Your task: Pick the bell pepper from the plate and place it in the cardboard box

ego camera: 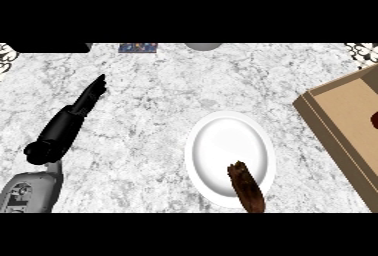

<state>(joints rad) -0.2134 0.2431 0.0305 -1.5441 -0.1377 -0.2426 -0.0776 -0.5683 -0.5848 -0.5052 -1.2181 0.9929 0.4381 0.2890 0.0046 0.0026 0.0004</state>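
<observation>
Left hand [87, 102] rests on the counter [148, 150], fingers straight, well apart from the white plate [221, 145]. A dark red patch, not the bell pepper [375, 120], lies inside the cardboard box [336, 120]. A brown shape over the plate's rim, the bell pepper; right hand out of view: state cannot be told.

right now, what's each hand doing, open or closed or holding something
left hand: open, fingers straight, holding nothing
right hand: cannot tell, out of view

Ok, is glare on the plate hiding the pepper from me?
Head view: the plate reads flat white, little shading, pepper visible on it, a dark brown shape that crosses its lower rim; the cardboard box is cropped at the right edge.
</observation>
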